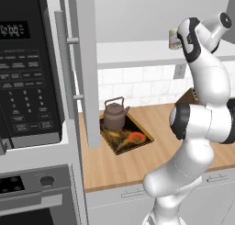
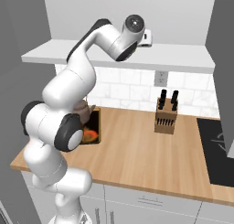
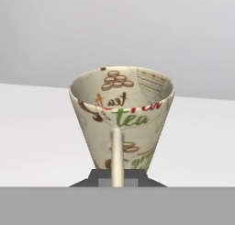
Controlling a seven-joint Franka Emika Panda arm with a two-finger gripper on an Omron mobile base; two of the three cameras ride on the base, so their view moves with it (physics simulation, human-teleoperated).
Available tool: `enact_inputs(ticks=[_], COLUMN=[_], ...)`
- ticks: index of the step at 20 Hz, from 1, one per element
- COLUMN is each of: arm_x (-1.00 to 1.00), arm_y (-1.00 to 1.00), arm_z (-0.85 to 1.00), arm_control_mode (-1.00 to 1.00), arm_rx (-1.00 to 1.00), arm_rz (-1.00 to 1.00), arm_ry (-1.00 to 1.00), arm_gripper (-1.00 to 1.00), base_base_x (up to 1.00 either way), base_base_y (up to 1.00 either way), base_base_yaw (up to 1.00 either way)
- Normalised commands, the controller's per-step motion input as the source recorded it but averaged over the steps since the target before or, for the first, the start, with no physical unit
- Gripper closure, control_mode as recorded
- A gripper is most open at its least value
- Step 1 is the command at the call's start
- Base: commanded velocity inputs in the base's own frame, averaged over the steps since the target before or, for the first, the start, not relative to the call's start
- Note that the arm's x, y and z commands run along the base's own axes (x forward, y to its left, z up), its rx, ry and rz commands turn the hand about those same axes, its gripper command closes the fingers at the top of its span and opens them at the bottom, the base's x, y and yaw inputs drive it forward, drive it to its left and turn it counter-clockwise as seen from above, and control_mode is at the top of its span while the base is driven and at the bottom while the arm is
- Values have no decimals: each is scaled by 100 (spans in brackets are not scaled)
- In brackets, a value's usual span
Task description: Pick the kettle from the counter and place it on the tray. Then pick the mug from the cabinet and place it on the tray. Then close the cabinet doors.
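Note:
The cream mug (image 3: 121, 114), printed with "tea" lettering, stands upright on the pale shelf (image 1: 133, 52) of the open cabinet. Its thin handle faces my hand. My gripper (image 3: 117, 179) is shut on that handle, low at the mug's base. From the left base the mug (image 1: 173, 38) peeks out beside my raised wrist. The brownish-grey kettle (image 1: 114, 114) sits on the dark tray (image 1: 133, 140), which lies on the wooden counter (image 1: 137, 164). A grey cabinet door (image 1: 87, 68) with a silver bar handle hangs open to the left.
A black microwave (image 1: 25, 68) and an oven (image 1: 32, 192) fill the left side. On the counter to the right stand a knife block (image 2: 165, 112) and a dark cooktop (image 2: 217, 150). Another open door (image 2: 224, 58) hangs at the right.

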Motion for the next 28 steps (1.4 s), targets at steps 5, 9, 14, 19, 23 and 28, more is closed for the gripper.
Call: enact_inputs(ticks=[5,9,14,19,23,28], arm_x=[-39,-66,-75,-84,-83,-81], arm_y=[0,0,7,19,27,35], arm_z=[0,0,0,0,-3,-14], arm_control_mode=[-100,-100,-100,-100,-100,-100], arm_rx=[2,0,0,1,0,0], arm_rz=[13,13,9,5,7,5], arm_ry=[0,0,0,-2,0,0], arm_gripper=[100,100,100,100,100,100], base_base_x=[0,0,0,0,0,0], base_base_y=[0,0,0,0,0,0], base_base_yaw=[0,0,0,0,0,0])
